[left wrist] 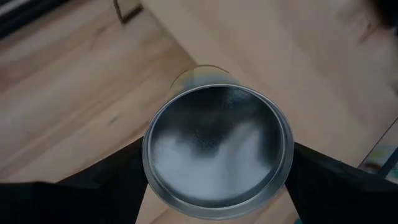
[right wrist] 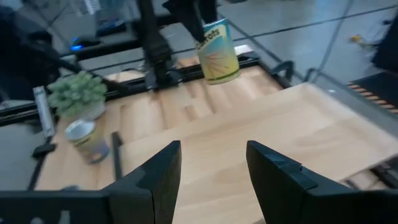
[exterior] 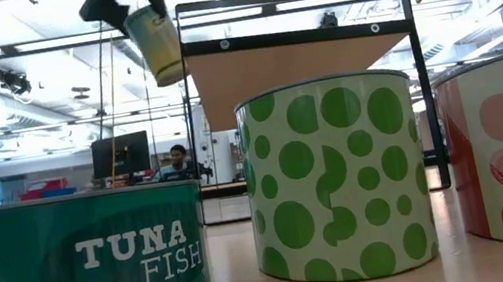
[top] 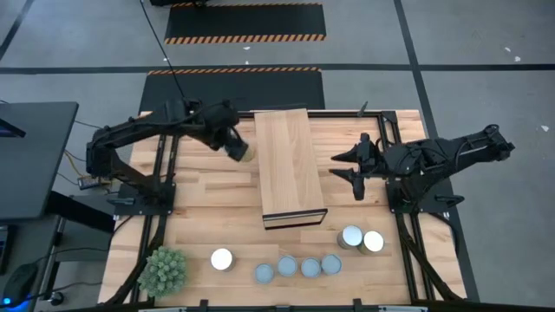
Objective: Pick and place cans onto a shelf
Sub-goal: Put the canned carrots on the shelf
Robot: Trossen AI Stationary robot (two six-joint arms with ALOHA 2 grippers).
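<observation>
My left gripper (top: pixel 240 149) is shut on a can (top: pixel 249 156) with a yellow-green label, in the air just left of the shelf (top: pixel 290 169), a long light-wood box at the table's middle. The can also shows high up in the low view (exterior: pixel 158 44) and in the right wrist view (right wrist: pixel 217 53). My right gripper (top: pixel 354 170) is open and empty to the right of the shelf; its fingers point toward the shelf but stop short of it. Several more cans stand upright on their bases near the front edge, among them a bright one (top: pixel 222 258) and a blue-grey one (top: pixel 287 266). My left gripper pinches the can's side wall near its upper end (left wrist: pixel 148 168) between its two fingers (left wrist: pixel 115 177), one on each side of the round top (left wrist: pixel 217 149). The fingers come from above, pointing down. The can hangs below them, slightly tilted, clear of the table and the shelf.
A spiky green plant ball (top: pixel 163 270) sits at the front left corner. Two bright cans (top: pixel 362 239) stand close to the shelf's near right corner. Dark frame rails (top: pixel 160 173) run along both sides of the table. Large cans (exterior: pixel 333 179) stand close before the low camera.
</observation>
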